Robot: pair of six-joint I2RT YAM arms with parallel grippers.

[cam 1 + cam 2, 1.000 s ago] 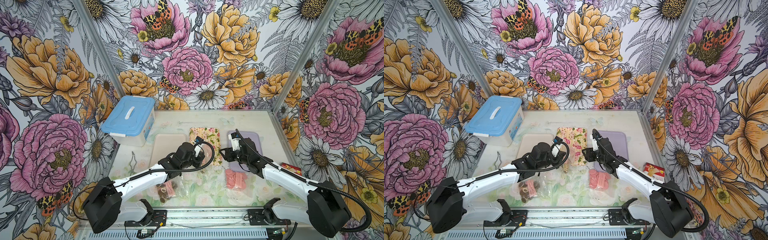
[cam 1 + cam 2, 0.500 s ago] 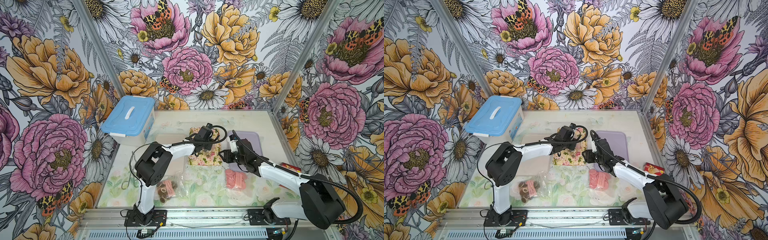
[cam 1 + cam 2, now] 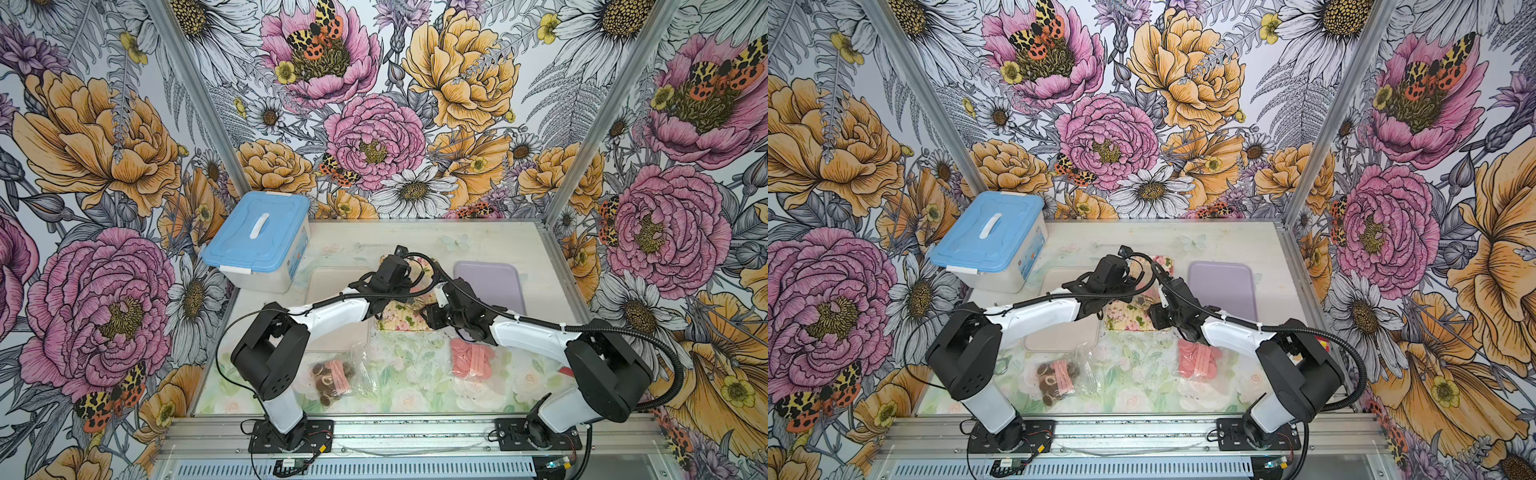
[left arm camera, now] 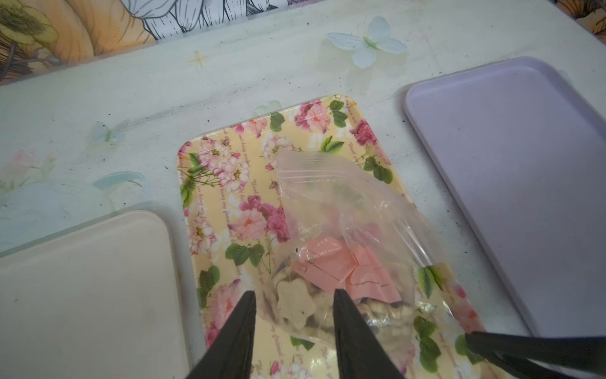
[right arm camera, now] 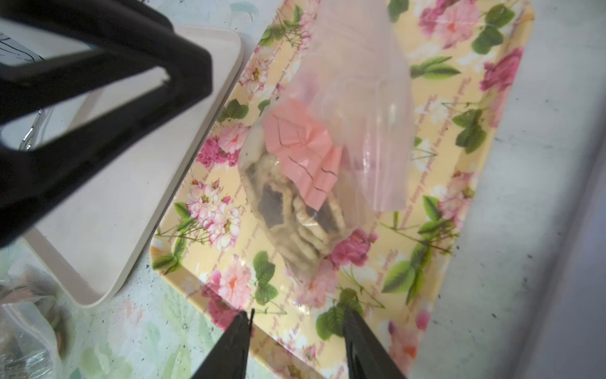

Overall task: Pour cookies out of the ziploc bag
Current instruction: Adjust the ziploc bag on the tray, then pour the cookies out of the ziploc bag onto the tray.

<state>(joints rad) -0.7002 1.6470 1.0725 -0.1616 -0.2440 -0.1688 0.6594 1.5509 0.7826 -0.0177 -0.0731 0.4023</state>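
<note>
Left wrist view: the bag (image 4: 347, 210) lies on the floral tray (image 4: 223, 183), with the cookies (image 4: 331, 275) packed inside it, pink folded pieces over cream and dark stars. None has spilled onto the tray, so I judge the pouring not yet begun. The left pincer (image 4: 293, 315) stands partly open over the bag's full end, its jaws either side of a cream star and gripping nothing. The right pincer (image 5: 295, 331) also stands partly open and empty, over the tray's near edge.

In both top views two more filled bags (image 3: 332, 374) (image 3: 473, 357) lie on the surface (image 3: 399, 374), with a cream tray (image 4: 85, 282), a lilac tray (image 4: 511, 183) and a blue-lidded box (image 3: 259, 239) around. The arms crowd each other over the floral tray.
</note>
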